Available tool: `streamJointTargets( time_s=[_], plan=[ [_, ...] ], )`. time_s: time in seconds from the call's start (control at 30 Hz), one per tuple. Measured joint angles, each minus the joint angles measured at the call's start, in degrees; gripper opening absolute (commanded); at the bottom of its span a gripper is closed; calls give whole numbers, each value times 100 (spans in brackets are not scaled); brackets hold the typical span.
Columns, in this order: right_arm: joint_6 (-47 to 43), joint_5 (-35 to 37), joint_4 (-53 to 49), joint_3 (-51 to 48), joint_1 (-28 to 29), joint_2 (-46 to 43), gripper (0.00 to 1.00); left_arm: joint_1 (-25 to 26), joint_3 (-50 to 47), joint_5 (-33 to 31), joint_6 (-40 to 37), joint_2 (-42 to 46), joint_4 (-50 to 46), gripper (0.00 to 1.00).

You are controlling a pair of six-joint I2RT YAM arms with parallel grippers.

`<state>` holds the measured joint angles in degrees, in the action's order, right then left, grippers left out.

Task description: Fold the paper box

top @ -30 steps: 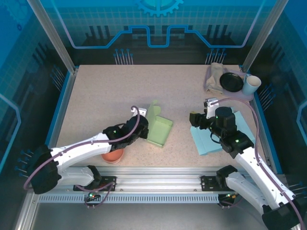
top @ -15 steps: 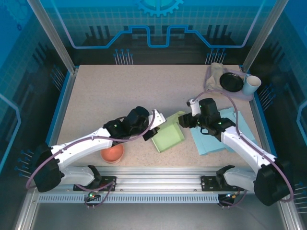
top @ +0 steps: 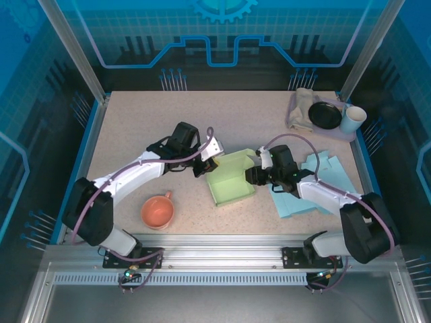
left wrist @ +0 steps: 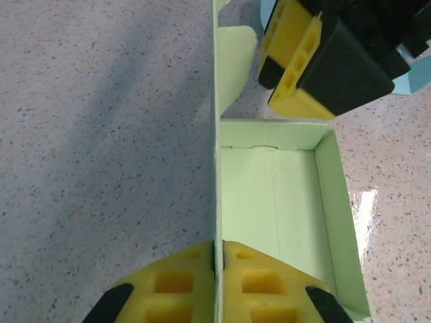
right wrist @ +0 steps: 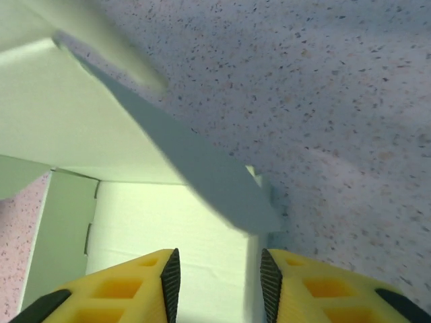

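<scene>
The pale green paper box (top: 232,182) lies open-topped at the middle of the table, one flap (top: 244,156) standing up at its far side. My left gripper (top: 205,165) is shut on the box's raised far flap; in the left wrist view that flap (left wrist: 217,168) runs straight up from between my yellow fingertips (left wrist: 217,250). My right gripper (top: 252,172) is at the box's right side, open, its pads astride the wall's edge (right wrist: 253,252) without pinching it. The right gripper's yellow fingers (left wrist: 300,57) hang over the box's right wall.
An orange cup (top: 157,211) sits near the front left. Blue paper sheets (top: 320,180) lie under my right arm. A black dish (top: 325,115), a white cup (top: 353,119) and a cloth (top: 300,104) stand at the back right corner.
My left gripper has swung the box flat and toward the centre. The right gripper has come leftward to the box's right wall, and its jaws have narrowed.
</scene>
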<state>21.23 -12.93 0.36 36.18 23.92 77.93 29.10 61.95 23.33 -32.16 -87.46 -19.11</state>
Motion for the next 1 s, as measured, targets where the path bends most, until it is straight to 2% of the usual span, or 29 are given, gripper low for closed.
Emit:
streamJointTargets(
  time_s=[0.3, 0.73, 1.0],
  plan=[
    [352, -402, 592, -225, -546, 374, 34, -83, 168, 205, -105, -195, -83, 0],
    [809, -446, 1137, -896, -675, 162, 31, -83, 177, 199, -103, -223, -66, 0],
    [1093, -820, 1663, -949, -739, 354, 29, -103, 306, 199, -103, -391, -52, 0]
  ],
)
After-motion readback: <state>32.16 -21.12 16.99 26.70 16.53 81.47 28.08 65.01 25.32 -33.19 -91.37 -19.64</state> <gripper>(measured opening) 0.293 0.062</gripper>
